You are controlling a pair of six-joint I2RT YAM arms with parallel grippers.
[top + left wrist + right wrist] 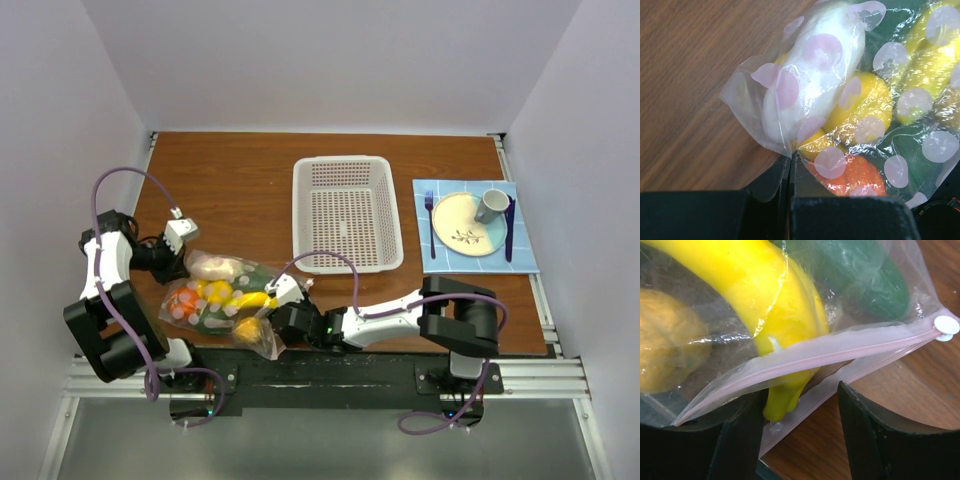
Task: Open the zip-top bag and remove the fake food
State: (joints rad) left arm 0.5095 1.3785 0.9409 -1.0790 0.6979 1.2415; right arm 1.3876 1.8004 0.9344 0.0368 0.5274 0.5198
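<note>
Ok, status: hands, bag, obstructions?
Left hand shut on zip-top bag corner. Right hand open, straddling banana tip at the zip strip. Nothing in the way.

You're on a brown wood-grain table (230, 180). Directly on it: the zip-top bag (222, 300) lying flat at the near-left, a white perforated basket (347, 212) mid-table, and a blue tiled mat (470, 263) just beside the basket on the right. Bag and basket don't touch.

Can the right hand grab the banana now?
Probably yes. The mouth of the zip-top bag looks open, and the tip of the banana seems to poke out between the open fingers of the right hand, with nothing in front of it.
</note>
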